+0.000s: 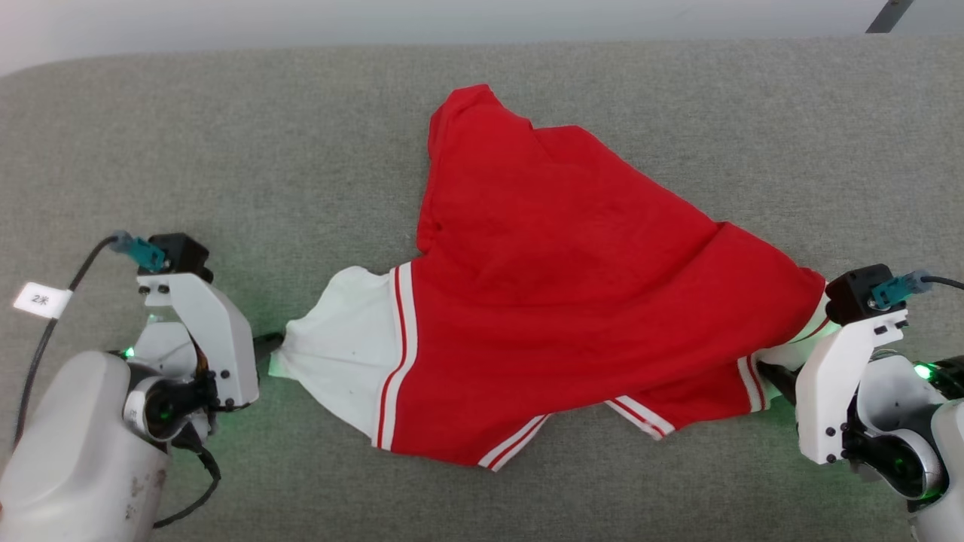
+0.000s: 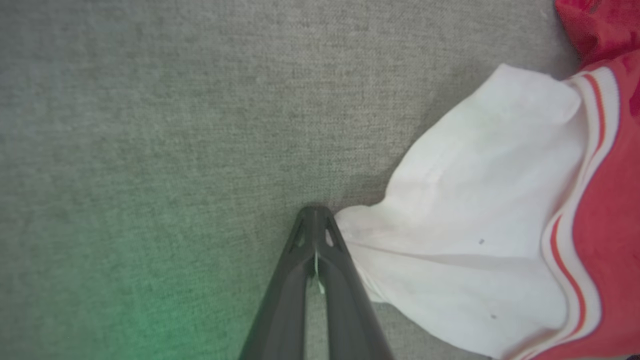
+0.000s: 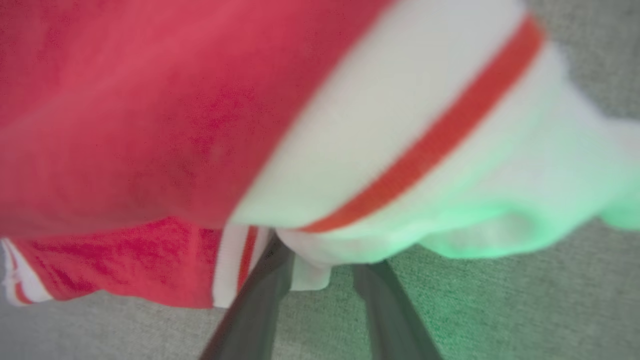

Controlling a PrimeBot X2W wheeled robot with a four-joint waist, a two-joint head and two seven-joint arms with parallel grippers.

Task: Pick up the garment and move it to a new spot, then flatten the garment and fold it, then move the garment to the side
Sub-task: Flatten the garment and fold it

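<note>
Nearest, at the lower left of the head view, the left gripper point(image 1: 268, 346) lies low over the cloth top. Behind it are a white plastic bracket point(image 1: 215, 331) and a rounded grey forearm point(image 1: 75, 452), with a white paper tag point(image 1: 41, 299) by the left edge. Its two dark fingers point(image 2: 290, 300) are pressed together. The left wrist view shows a sliver of white cloth nipped between them, so it has hold of the pointed white corner of the garment point(image 1: 572, 301).

At the lower right, the right gripper point(image 1: 774, 376) pokes under the opposite hem. In the right wrist view its fingers point(image 3: 255, 310) stand part-way apart with a white flap hanging between them. The tips are buried under cloth, so I cannot tell whether they are pinching it.

The garment lies stretched between the two grippers, across the middle and right of the head view. It is a soft, matte red shirt, faintly fuzzy. A broad white sleeve at the left end is bordered by a thin red stripe on white, and the same striped trim runs along the neckline. The cloth makes a rough, rumpled triangle, with a red lobe reaching up toward top centre and shallow folds slanting down to the right.

Under it is a grey woven surface point(image 1: 226, 135), coarse and flat, with wide open stretches at the upper left and upper right. Its far edge runs along the top of the frame and rounds off at the upper left corner. Beyond it are a pale strip point(image 1: 452, 19) and a dark slanted bar point(image 1: 890, 13) at the upper right.
</note>
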